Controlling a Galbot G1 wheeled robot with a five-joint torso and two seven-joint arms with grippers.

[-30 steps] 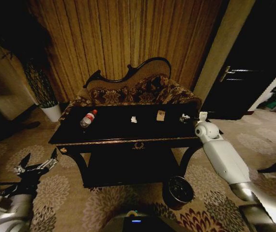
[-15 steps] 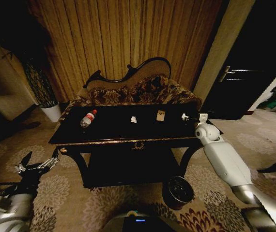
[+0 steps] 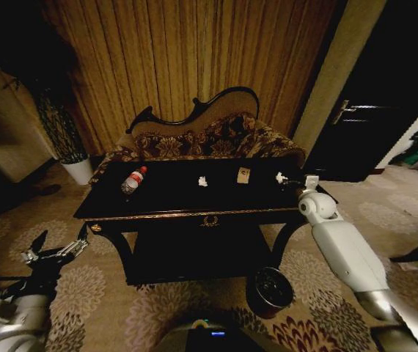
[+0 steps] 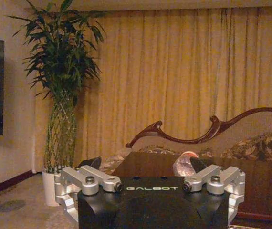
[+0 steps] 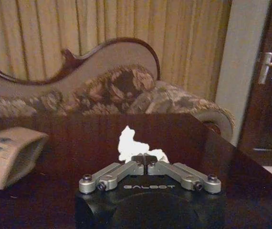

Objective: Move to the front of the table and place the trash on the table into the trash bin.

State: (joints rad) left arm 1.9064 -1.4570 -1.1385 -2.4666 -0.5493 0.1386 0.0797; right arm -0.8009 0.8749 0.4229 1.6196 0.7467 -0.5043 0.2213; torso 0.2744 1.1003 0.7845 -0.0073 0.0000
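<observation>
On the black table [image 3: 187, 213] lie a clear bottle with a red cap [image 3: 132, 180], a white paper wad [image 3: 203, 181] and a tan packet [image 3: 243, 174]. My right gripper [image 3: 291, 180] reaches over the table's right end. In the right wrist view that gripper [image 5: 145, 160] is shut, with the small whitish piece [image 5: 129, 140] pinched at its tips and the tan packet [image 5: 9, 155] beside it. My left gripper [image 3: 59, 253] hangs open low at the table's left, facing the bottle [image 4: 186, 164]. The dark round trash bin [image 3: 269, 290] stands on the carpet by the table's front right leg.
A patterned curved-back sofa [image 3: 202, 136] stands right behind the table, before the curtains. A tall plant in a white pot [image 3: 77, 169] stands at the back left. A dark door [image 3: 363, 125] is at the back right. My base [image 3: 209, 337] faces the table's front.
My right arm has shifted slightly to the right and toward me at the table's right end. The left arm and the other trash have not moved.
</observation>
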